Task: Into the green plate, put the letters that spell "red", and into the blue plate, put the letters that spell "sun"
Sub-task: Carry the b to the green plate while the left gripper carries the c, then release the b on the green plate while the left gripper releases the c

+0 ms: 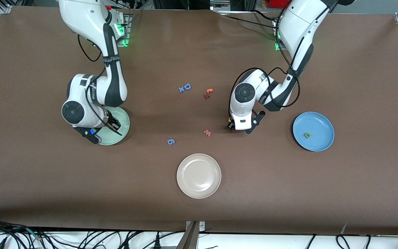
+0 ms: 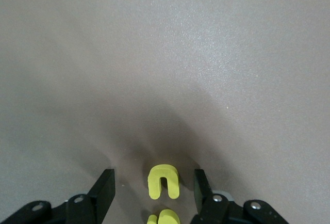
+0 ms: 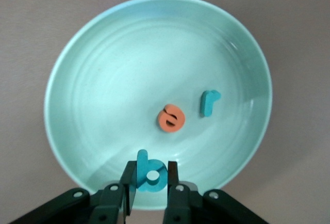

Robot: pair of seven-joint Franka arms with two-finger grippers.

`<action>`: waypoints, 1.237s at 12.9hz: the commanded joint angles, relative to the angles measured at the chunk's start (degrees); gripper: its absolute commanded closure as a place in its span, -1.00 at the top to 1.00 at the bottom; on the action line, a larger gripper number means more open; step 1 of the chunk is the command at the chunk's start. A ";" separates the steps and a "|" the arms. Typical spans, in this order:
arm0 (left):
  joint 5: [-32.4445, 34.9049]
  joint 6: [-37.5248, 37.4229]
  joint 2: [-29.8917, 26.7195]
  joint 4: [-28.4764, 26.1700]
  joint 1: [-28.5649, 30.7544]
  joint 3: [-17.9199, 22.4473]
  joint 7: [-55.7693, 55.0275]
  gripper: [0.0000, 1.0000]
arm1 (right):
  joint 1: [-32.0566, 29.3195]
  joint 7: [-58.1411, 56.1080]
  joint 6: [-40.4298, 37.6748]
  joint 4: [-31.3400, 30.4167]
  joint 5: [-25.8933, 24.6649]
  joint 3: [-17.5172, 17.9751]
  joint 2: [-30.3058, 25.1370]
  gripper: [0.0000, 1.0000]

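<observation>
- Trouble could come first at the left gripper (image 2: 154, 195), low over the table near the red w (image 1: 207, 132): its fingers (image 2: 103, 190) stand spread on either side of a yellow u (image 2: 163, 181), not touching it, with another yellow letter (image 2: 165, 218) just beside. A skewed squeeze could flip the u or drag its neighbour along.
- Over the green plate (image 3: 103, 79), the right gripper (image 3: 149, 182) pinches the teal b (image 3: 151, 176). Foam may cling to a pad on release, or bounce out.
- Already in that plate lie the orange e (image 3: 170, 118) and teal r (image 3: 209, 102); a low drop could knock them.
- One green letter (image 1: 307, 135) lies in the blue plate (image 1: 320, 121), well apart from the left gripper, so a loose hold risks a drop on the way.
</observation>
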 commanded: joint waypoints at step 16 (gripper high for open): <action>1.21 0.24 -2.79 -2.02 4.20 -0.91 6.53 -0.71 | 1.27 -2.08 -14.02 12.73 3.18 -5.31 1.29 1.00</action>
